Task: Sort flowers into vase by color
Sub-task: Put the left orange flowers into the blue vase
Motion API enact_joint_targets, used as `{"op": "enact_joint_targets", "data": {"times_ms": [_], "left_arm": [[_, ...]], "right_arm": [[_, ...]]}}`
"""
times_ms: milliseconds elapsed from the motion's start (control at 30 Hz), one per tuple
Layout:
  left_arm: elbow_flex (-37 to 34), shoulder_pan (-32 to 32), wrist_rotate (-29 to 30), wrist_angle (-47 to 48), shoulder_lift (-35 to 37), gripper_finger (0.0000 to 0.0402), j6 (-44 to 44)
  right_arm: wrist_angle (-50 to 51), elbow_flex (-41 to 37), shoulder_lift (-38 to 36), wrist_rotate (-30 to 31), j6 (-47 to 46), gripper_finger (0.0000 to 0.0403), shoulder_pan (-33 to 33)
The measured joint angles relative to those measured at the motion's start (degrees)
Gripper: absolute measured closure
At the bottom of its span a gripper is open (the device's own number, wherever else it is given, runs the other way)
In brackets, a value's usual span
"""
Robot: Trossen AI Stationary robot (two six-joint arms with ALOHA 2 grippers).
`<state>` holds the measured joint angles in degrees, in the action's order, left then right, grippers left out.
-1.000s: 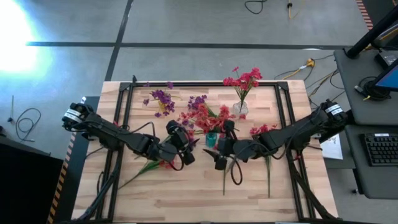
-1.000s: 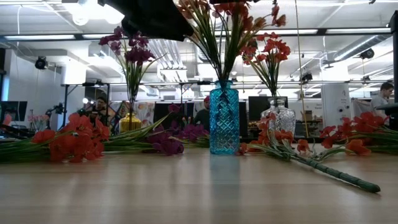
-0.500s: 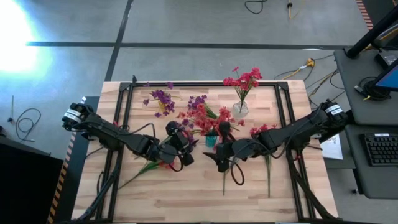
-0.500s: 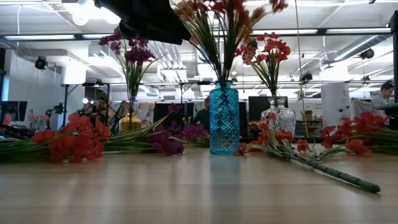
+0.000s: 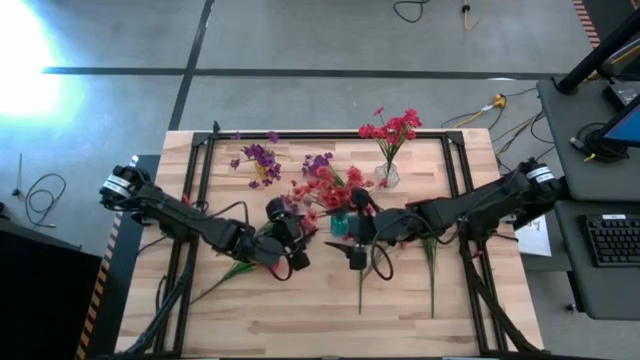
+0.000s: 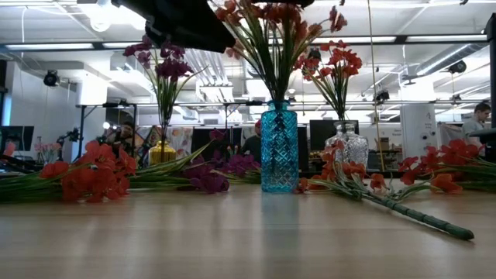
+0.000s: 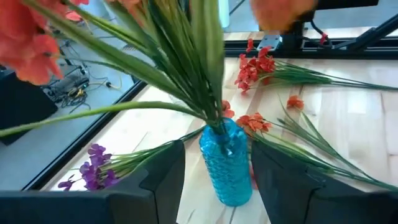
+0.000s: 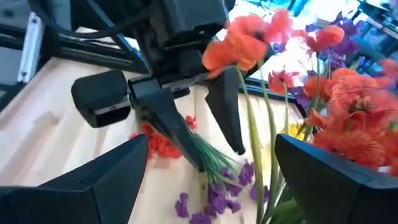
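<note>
Wooden worktop holds a blue vase full of red flowers. Left claw sits half open beside it, holding nothing. Right claw is spread wide nearby. Back away slowly so no stems catch.

A: Table centre: vase upright, a bunch of flowers standing in it. Left gripper at its 9 o'clock, right gripper at its 5 o'clock.

B: Other vases?

A: One at 1 o'clock and one at 10 o'clock, each with sprigs in it. Loose sprigs lie flat at 4 o'clock, another at 8 o'clock.
</note>
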<state>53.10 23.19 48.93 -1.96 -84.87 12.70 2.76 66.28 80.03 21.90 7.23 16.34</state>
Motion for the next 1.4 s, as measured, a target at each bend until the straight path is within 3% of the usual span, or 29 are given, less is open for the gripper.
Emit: {"op": "enact_joint_targets", "data": {"times_ms": [200, 433, 667, 767, 1033, 1200, 1400], "left_arm": [[0.1, 3.8, 0.0, -2.0, 0.1, 0.0232, -4.6], [0.5, 9.2, 0.0, -5.6, 2.7, 0.0232, -17.8], [0.6, 9.8, 3.7, -5.9, 7.1, 0.0233, -22.7], [0.6, 9.5, 3.0, -9.3, 8.9, 0.0233, -28.7], [0.6, 6.6, -6.7, -15.6, 16.3, 0.0233, -46.8], [0.5, -1.6, -20.3, -11.5, 20.5, 0.0232, -48.6], [0.5, -11.8, -37.5, -10.3, 20.6, 0.0232, -47.5]], "right_arm": [[-0.2, -0.1, -1.3, -5.1, 2.3, 0.0062, -0.7], [-0.4, -0.2, -1.5, -9.0, -3.7, 0.0062, -3.8], [-0.1, -0.2, -1.5, -16.9, -9.7, 0.0062, -6.5], [0.0, -0.2, -1.6, -17.6, -9.1, 0.0062, -6.6], [0.2, -0.2, -1.6, -19.4, -4.4, 0.0062, -6.7], [0.2, -0.2, -1.6, -19.4, -3.8, 0.0062, -6.9], [0.0, -0.2, -1.6, -19.4, -4.4, 0.0062, -7.0]]}}
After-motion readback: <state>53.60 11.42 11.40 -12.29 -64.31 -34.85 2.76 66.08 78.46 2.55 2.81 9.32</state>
